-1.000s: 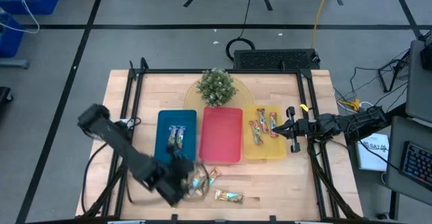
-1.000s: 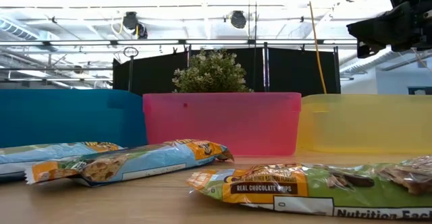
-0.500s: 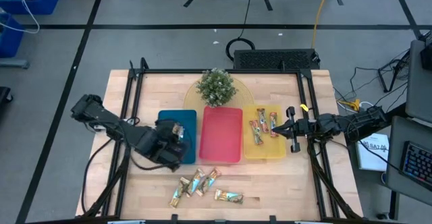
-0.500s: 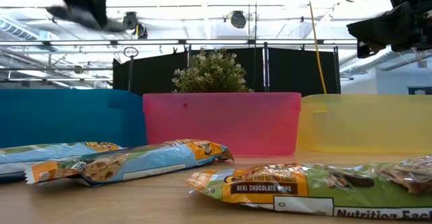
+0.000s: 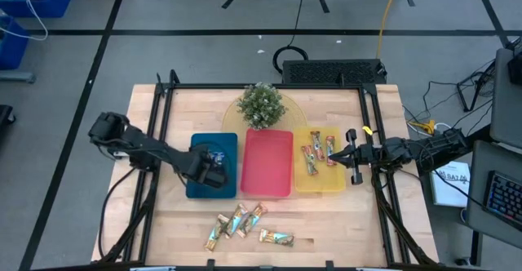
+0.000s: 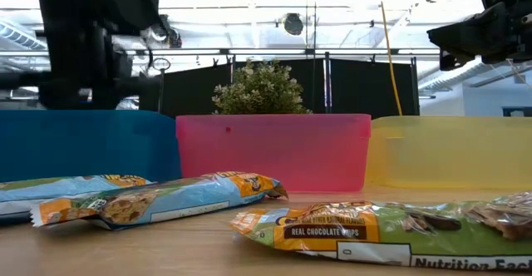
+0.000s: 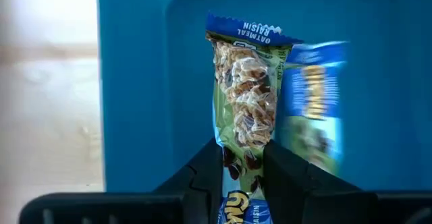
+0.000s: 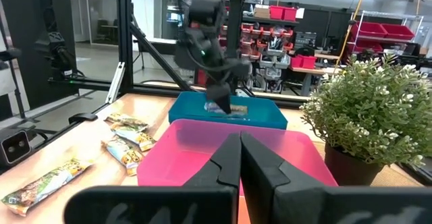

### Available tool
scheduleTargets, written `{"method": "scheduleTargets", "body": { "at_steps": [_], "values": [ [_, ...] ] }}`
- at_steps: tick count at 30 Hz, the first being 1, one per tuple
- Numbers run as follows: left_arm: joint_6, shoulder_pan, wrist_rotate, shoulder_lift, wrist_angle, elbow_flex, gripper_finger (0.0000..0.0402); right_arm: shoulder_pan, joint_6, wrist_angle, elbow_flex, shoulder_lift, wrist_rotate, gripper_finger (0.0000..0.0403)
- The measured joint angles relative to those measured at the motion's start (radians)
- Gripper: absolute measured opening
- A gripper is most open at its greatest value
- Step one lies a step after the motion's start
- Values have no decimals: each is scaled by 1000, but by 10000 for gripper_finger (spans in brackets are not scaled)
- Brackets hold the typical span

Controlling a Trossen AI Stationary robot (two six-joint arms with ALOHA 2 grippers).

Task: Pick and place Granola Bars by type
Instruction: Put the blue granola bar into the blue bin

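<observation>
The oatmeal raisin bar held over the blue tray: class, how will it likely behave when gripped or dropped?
The oatmeal raisin bar stands out straight beyond the left end effector, so it is probably fairly stiff. Its glossy wrapper may slip. It looks light and flat, so over the blue tray it should land without rolling.

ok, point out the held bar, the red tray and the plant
held bar (image 7: pixel 244 102), left wrist view, clear middle of the wrapper
red tray (image 5: pixel 267 162), high view, bare floor
plant (image 5: pixel 261 105), high view, middle of the foliage
</observation>
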Motion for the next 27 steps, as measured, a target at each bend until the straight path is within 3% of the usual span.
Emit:
{"method": "scheduleTargets", "body": {
  "at_steps": [5, 18, 23, 27],
  "values": [
    [60, 48, 28, 0, 99, -85, 92, 0, -6, 0, 0, 0, 0, 0],
    [273, 47, -67, 0, 171, -59, 93, 0, 8, 0, 0, 0, -1, 0],
    [281, 47, -135, 0, 163, -57, 94, 0, 28, 0, 0, 0, -1, 0],
    [306, 47, -160, -1, 163, -57, 120, 0, 28, 0, 0, 0, -1, 0]
  ]
}}
